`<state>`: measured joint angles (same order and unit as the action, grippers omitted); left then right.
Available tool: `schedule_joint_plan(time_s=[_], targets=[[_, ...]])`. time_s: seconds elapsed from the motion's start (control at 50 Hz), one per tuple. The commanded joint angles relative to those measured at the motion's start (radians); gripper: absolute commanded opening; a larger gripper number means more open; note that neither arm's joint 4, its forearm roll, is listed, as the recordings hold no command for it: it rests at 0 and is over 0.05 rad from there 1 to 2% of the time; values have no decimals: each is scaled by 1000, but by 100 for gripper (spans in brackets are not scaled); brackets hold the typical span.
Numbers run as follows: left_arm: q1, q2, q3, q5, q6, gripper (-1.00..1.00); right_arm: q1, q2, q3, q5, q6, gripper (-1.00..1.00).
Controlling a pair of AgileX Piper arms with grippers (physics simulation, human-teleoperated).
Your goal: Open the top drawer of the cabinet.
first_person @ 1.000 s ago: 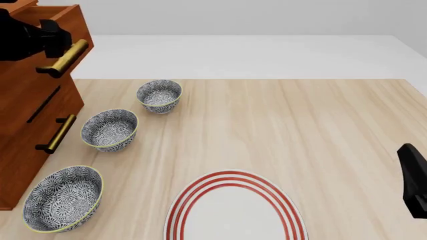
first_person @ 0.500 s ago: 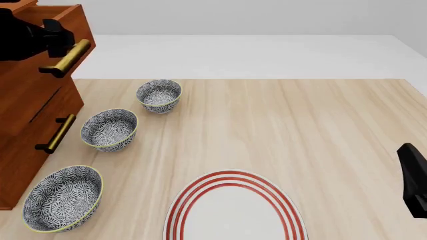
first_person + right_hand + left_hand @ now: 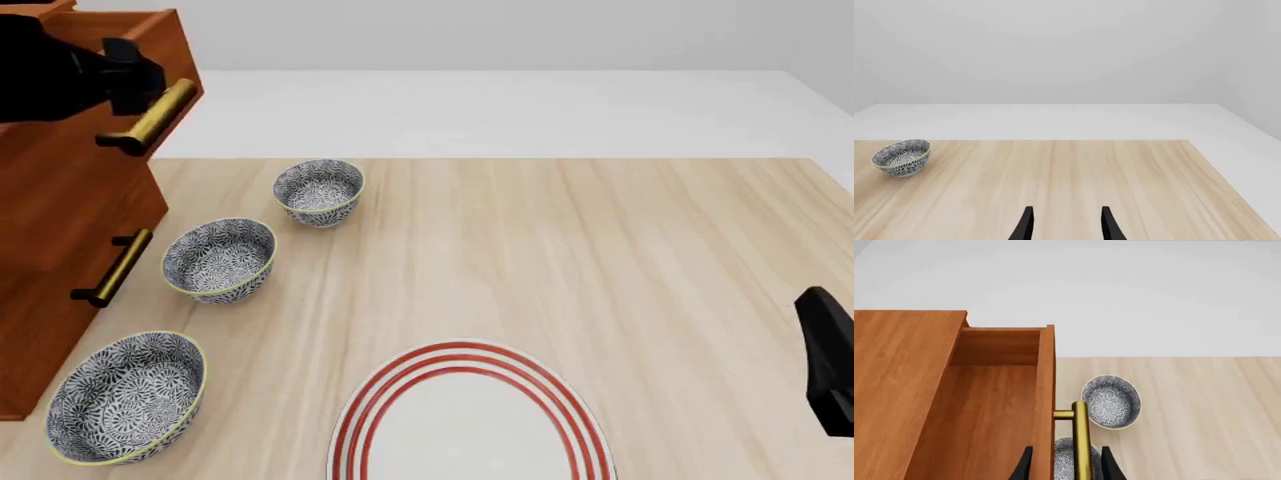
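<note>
The cabinet [image 3: 54, 230] stands at the table's left edge. Its top drawer [image 3: 171, 45] is pulled partly out, and the left wrist view shows its plain wood inside [image 3: 987, 415]. The drawer's brass handle [image 3: 154, 113] runs between my left gripper's fingers [image 3: 1107, 465]. My left gripper [image 3: 134, 75] sits over the drawer front. Its jaws stand apart, one inside the drawer and one outside the handle [image 3: 1081, 440]. My right gripper [image 3: 827, 360] is open and empty at the right edge of the table; its own wrist view [image 3: 1066, 225] shows it over bare table.
Three patterned bowls line up beside the cabinet: far [image 3: 319, 190], middle [image 3: 219, 258], near [image 3: 127, 395]. A red-ringed white plate [image 3: 467, 415] lies at the front centre. A lower drawer's brass handle [image 3: 114, 268] sticks out near the middle bowl.
The top drawer has slid further out, toward the right in the front view, and my left gripper has moved with it. The right arm has not moved.
</note>
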<state>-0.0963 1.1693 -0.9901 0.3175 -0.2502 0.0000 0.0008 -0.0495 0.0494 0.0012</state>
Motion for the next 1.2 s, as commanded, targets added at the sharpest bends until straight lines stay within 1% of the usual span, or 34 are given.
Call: schedule_joint_plan(time_s=[0.02,0.16,0.46,0.58,0.88,1.2], targets=[[-72,108,143,11,172,100,0,0,0,0,0,100],[-106,88,146,21,156,100,0,0,0,0,0,100],[-127,91,135,34,153,100,0,0,0,0,0,100],[-127,103,109,48,169,100,0,0,0,0,0,100],[-137,112,84,72,187,100,0,0,0,0,0,100],[-174,146,56,92,190,100,0,0,0,0,0,100]])
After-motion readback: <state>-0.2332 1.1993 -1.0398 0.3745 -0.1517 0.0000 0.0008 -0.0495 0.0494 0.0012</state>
